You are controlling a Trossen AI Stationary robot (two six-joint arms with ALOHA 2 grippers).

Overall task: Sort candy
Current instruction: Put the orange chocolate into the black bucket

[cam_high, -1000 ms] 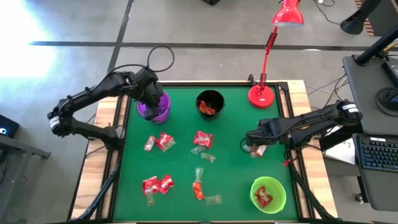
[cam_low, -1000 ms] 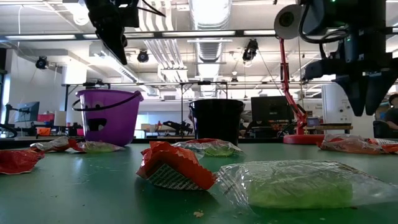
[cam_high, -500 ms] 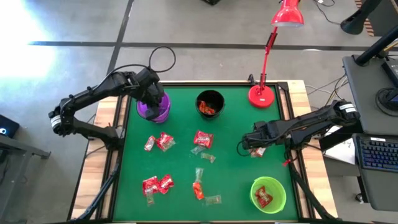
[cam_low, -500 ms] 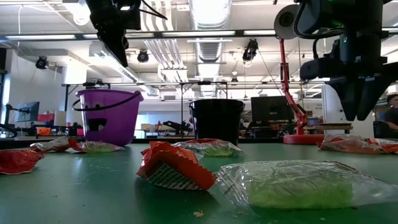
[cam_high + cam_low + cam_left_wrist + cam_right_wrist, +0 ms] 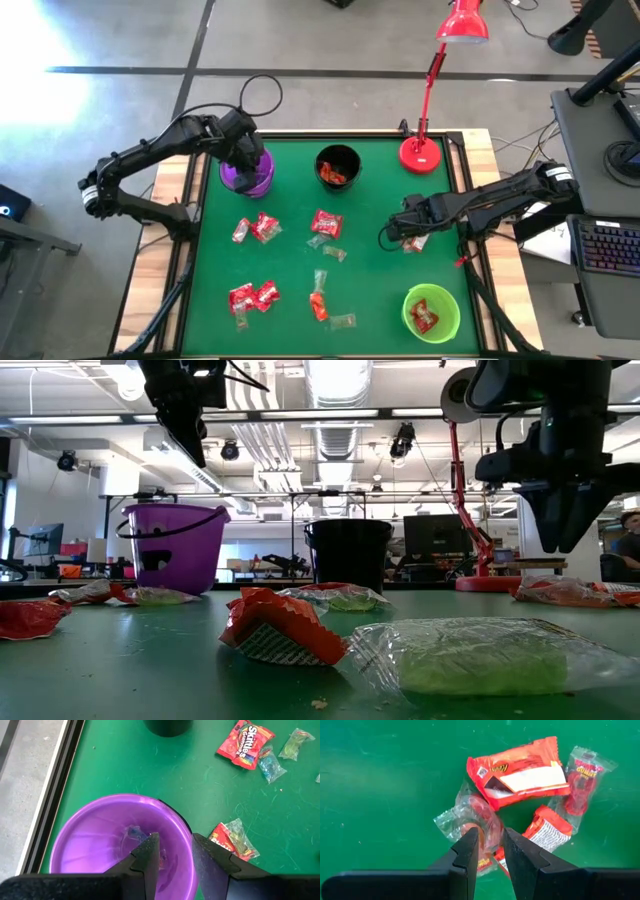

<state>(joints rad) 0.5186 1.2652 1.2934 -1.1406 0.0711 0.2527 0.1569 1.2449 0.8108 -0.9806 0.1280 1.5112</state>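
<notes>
One Skittles packet (image 5: 245, 744) readable; both jaws slightly apart, apparently gripping nothing.

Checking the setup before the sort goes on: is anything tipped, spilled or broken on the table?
Nothing stands out. The purple cup, black cup and green cup stand upright; the candy lies loose on the mat.

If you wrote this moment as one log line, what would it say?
left gripper: open, empty, over purple cup | right gripper: open, empty, above candy pile | step: reaching for candy
</notes>
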